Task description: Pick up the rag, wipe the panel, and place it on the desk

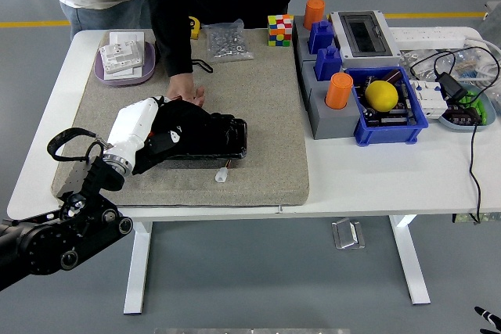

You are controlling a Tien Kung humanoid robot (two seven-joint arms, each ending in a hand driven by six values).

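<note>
A black panel (225, 138) lies on the grey mat (258, 107), left of the table's middle. My left hand (174, 128), black below a white forearm (131, 128), lies on the panel's left half, its fingers curled on a black rag (186, 117). The rag is hard to tell apart from hand and panel. A person at the far side presses one hand (186, 93) on the panel's far edge. Of my right arm only a small black tip (487, 317) shows, at the lower right corner.
A purple tray (121, 72) of cards, a bag of screws (227, 41) and a colour cube (279, 30) stand along the back. To the right are orange cups (339, 91), blue bins (387, 119) with a yellow ball (381, 95), a grey switch box (360, 34) and cables (470, 84).
</note>
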